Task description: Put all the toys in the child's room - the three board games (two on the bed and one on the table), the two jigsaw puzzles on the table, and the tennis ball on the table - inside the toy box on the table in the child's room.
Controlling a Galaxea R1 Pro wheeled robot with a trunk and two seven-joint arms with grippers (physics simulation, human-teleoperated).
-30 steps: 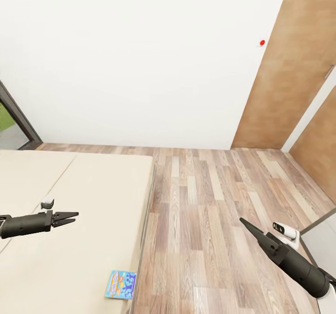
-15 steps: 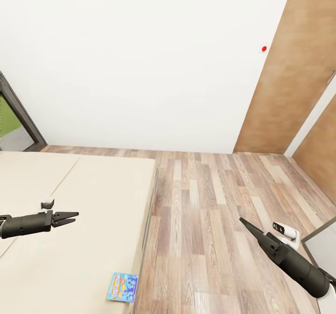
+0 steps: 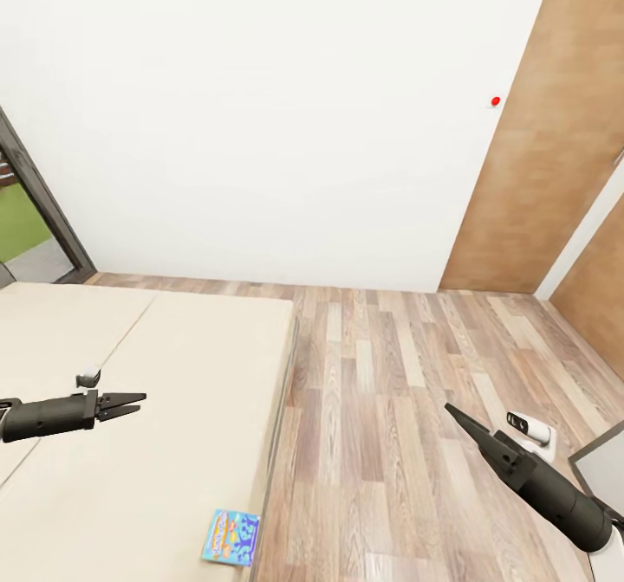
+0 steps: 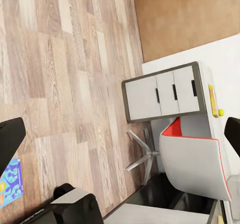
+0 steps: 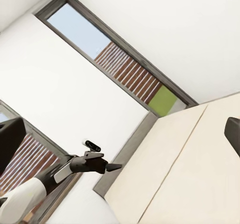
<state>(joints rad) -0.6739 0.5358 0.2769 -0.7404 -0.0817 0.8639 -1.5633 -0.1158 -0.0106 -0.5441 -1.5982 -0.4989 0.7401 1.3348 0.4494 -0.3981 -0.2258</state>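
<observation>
A blue board game (image 3: 230, 537) lies flat on the beige bed (image 3: 173, 365), at the mattress's near right corner; it also peeks in as the blue board game (image 4: 10, 181) in the left wrist view. My left gripper (image 3: 132, 405) hovers open over the mattress, well behind and left of that box. My right gripper (image 3: 457, 417) hangs open above the wooden floor, right of the bed. In the left wrist view the table (image 4: 162, 91) with white drawers carries the small yellow-green tennis ball (image 4: 220, 112). A yellow game or puzzle box is in view beside the ball.
A white and red swivel chair (image 4: 192, 159) stands by the desk. Wooden floor (image 3: 390, 391) runs between the bed and brown wardrobe doors (image 3: 555, 132) at the right. A white wall stands ahead, with a dark-framed window (image 3: 26, 218) at the left.
The whole head view has slid down and to the right, showing more of the window, so the camera moved. Both arms keep their pose and both grippers stay open.
</observation>
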